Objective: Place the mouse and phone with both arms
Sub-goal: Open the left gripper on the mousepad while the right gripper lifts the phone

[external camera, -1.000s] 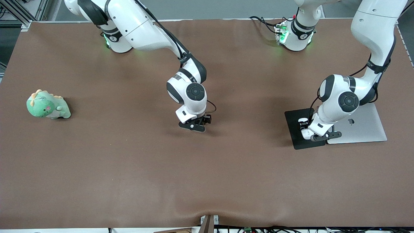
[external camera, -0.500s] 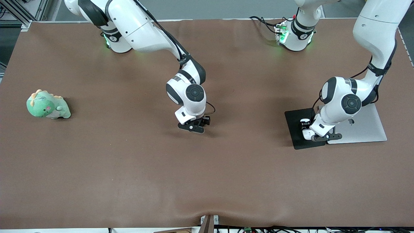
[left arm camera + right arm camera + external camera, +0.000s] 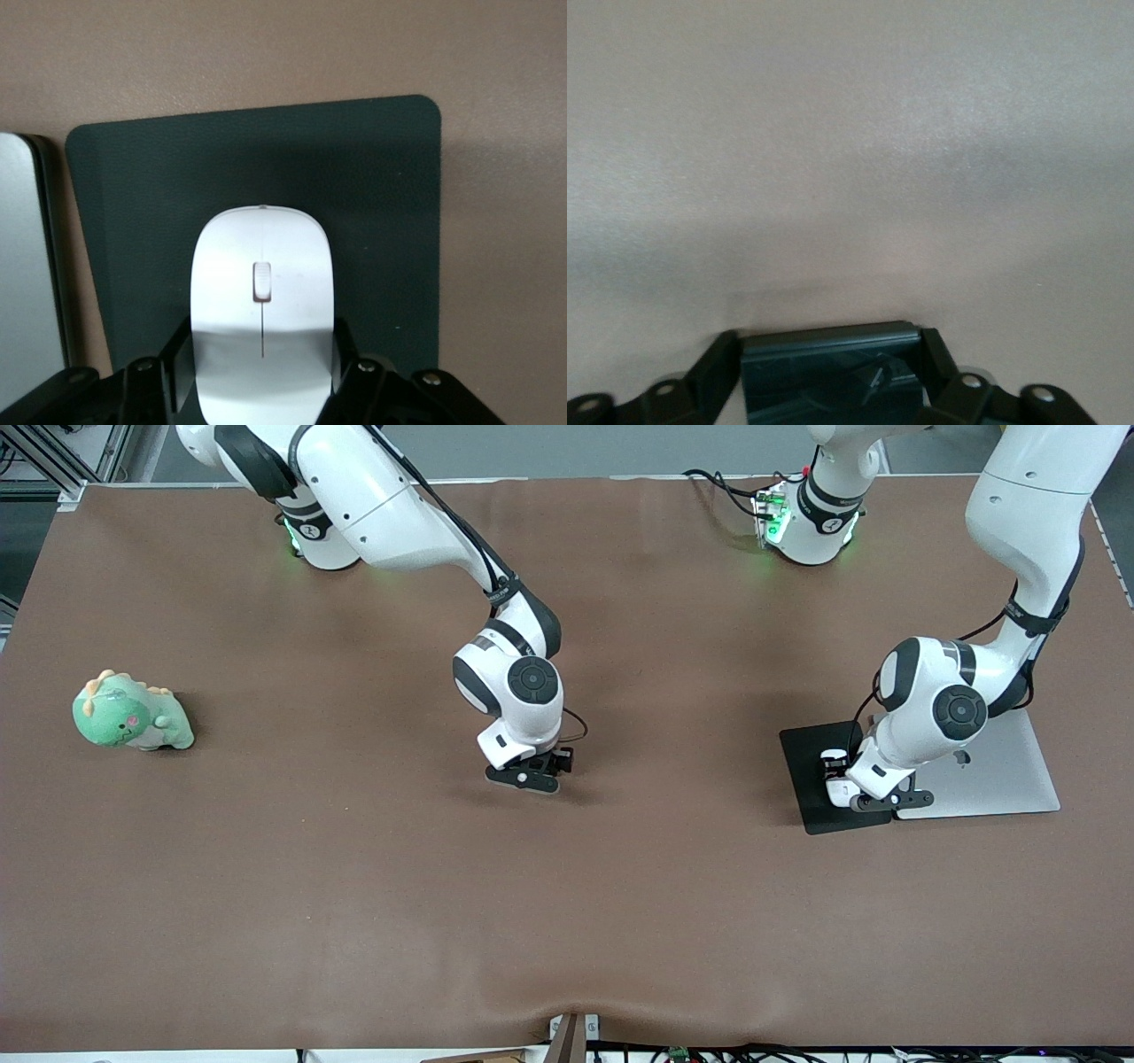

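Observation:
My left gripper (image 3: 840,781) is shut on the white mouse (image 3: 262,283), its fingers (image 3: 180,359) pressed to both sides. It holds the mouse low over the black mouse pad (image 3: 808,755), which also shows in the left wrist view (image 3: 372,177). I cannot tell whether the mouse touches the pad. My right gripper (image 3: 536,769) is closing on the black phone (image 3: 828,372) just above the brown table mat (image 3: 354,868) near the table's middle. The phone is hidden under the hand in the front view.
A closed silver laptop (image 3: 1001,772) lies beside the mouse pad toward the left arm's end; its edge shows in the left wrist view (image 3: 27,266). A green dinosaur plush (image 3: 131,713) sits at the right arm's end of the table.
My right gripper has shifted slightly toward the right arm's end. My left arm's wrist has shifted slightly over the mouse pad, still holding the mouse.

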